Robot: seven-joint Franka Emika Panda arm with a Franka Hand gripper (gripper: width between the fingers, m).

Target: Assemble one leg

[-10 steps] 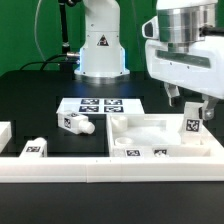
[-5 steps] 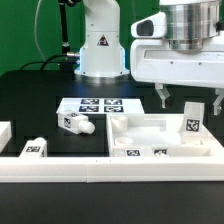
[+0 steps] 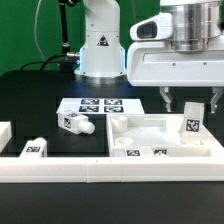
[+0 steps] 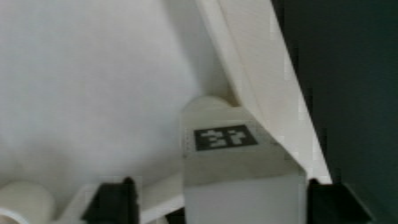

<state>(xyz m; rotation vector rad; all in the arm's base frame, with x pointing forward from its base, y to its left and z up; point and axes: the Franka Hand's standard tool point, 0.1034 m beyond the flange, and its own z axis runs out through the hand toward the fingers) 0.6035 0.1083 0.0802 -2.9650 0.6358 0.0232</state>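
While the end effector [image 3: 190, 101] hovers spread, leg [image 3: 193, 124] just below — between fingers

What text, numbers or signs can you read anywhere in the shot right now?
No readable words or numbers.
Robot base: a triangular sign, its symbol too small to read.
Marker board, the leg, the second leg and the panel: black-and-white square tags, patterns only.
The gripper: no markings show.

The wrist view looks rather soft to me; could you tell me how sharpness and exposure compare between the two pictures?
Wrist view: soft overall, the tag on the leg blurred and unreadable, the white panel washed to a featureless pale grey. Exterior view: sharper, tags on the marker board distinct against the black table, though the gripper housing is bright, near overexposed.
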